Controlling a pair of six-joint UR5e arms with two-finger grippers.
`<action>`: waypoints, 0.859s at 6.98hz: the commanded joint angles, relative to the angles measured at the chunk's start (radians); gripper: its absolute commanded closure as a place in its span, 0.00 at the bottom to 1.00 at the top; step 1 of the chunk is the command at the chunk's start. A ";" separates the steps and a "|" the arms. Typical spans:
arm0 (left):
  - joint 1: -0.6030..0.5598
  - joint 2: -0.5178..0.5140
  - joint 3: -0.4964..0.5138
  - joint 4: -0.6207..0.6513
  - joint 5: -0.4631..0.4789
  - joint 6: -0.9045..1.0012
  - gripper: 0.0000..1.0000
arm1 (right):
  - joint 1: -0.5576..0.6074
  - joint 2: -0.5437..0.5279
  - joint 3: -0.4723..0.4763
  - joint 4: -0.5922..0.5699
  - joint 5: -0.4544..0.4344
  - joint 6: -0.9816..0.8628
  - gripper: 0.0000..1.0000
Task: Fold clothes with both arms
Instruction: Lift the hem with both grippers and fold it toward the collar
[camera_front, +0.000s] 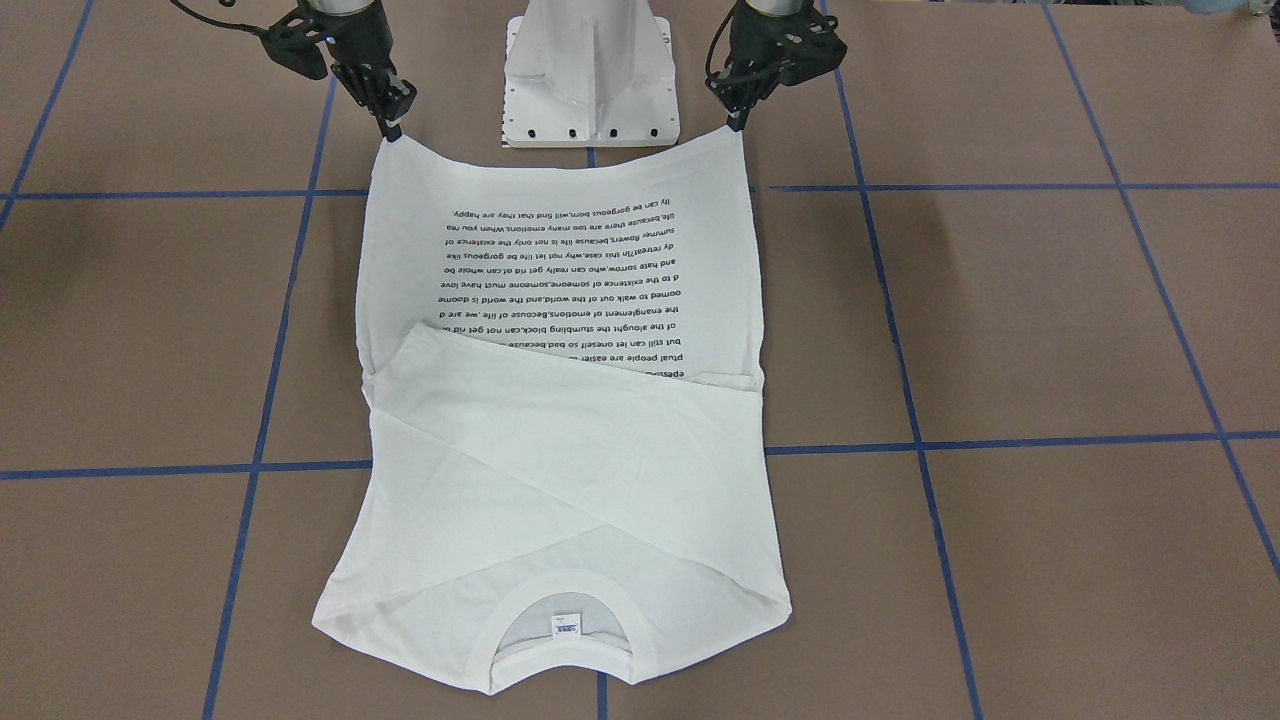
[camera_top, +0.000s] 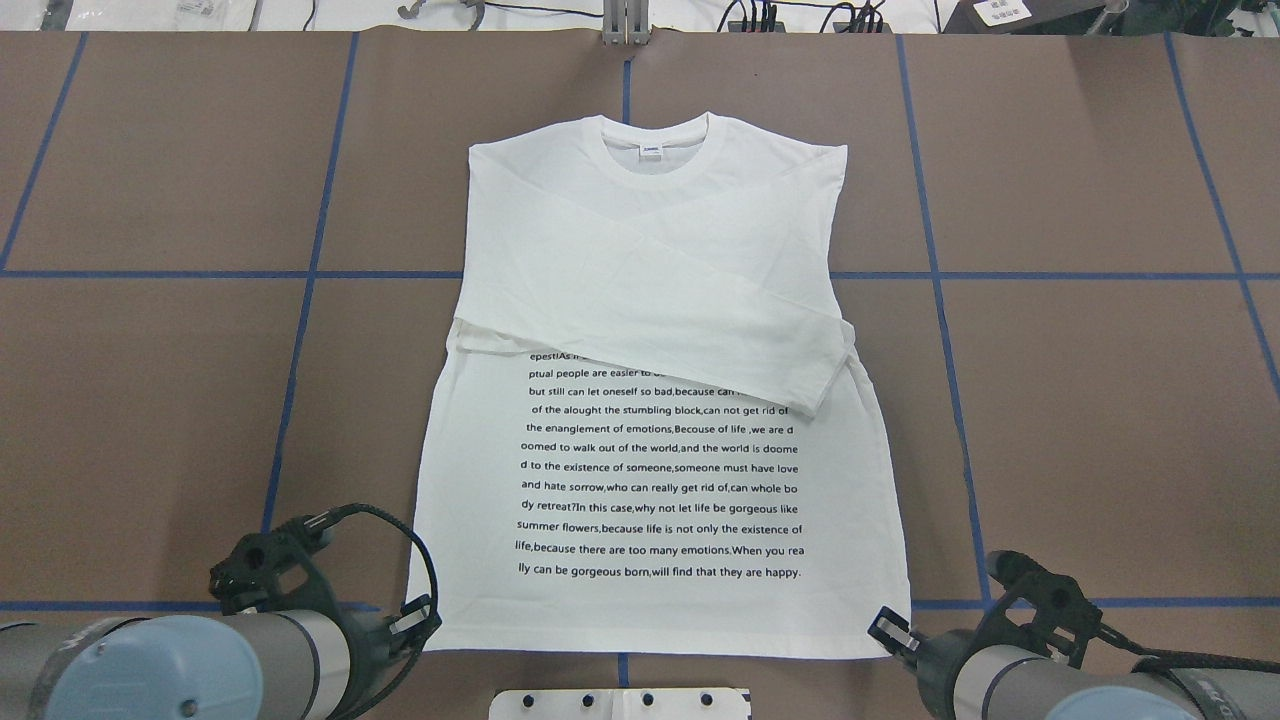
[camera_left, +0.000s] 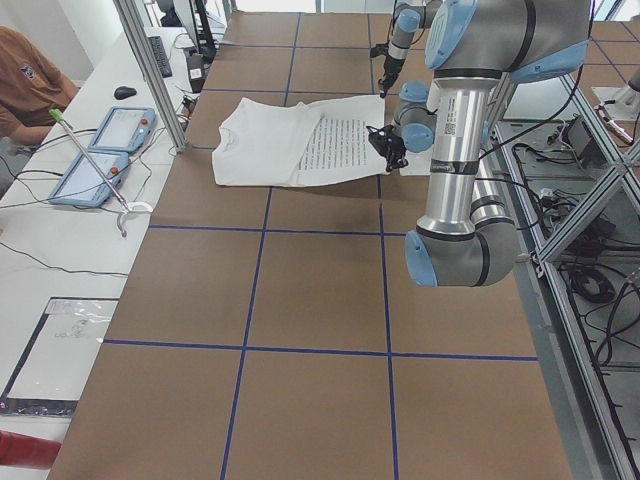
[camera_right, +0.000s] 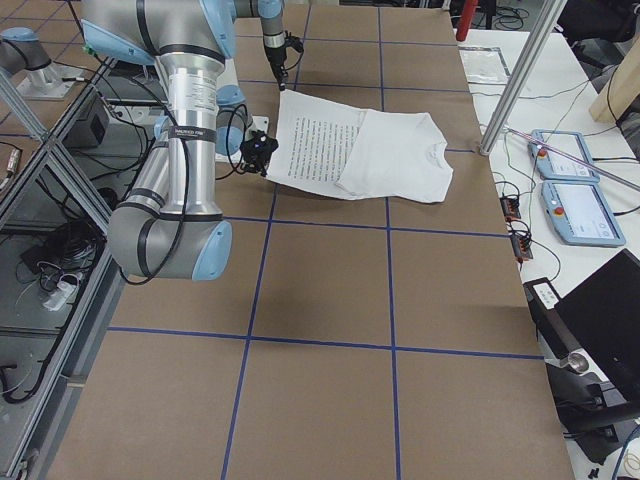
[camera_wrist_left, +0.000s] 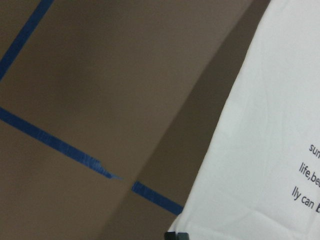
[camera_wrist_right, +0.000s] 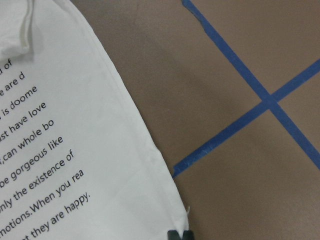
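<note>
Facing camera: T-shirt (camera_front: 560, 470) with hem end lifted off table, collar end still lying on it (camera_front: 1050, 330), collar (camera_front: 565, 588) away from robot, sleeves (camera_front: 500, 400) crossed over chest; left gripper (camera_front: 738, 122) and right gripper (camera_front: 392, 130) each at a corner of the hem (camera_front: 560, 172).
Overhead: printed text (camera_top: 660, 470) legible, e.g. "summer flowers,because life is not only the existence of"; neck label (camera_top: 651, 150) too small to read.
Left wrist: fingertips (camera_wrist_left: 172, 235) pressed together, pinching the hem corner.
Right wrist: same pinch at the other corner; last line ends "they are happy."
Handling: light, limp cotton, sags between grips; hem corners look like the right hold, lift both evenly.
</note>
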 joint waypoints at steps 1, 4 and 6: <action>0.058 0.000 -0.123 0.056 -0.015 -0.117 1.00 | -0.030 -0.002 0.102 -0.083 0.011 0.001 1.00; -0.081 -0.010 -0.176 0.056 -0.055 -0.076 1.00 | 0.118 0.042 0.156 -0.117 0.032 -0.018 1.00; -0.231 -0.103 -0.087 0.067 -0.054 0.224 1.00 | 0.357 0.204 0.018 -0.118 0.217 -0.169 1.00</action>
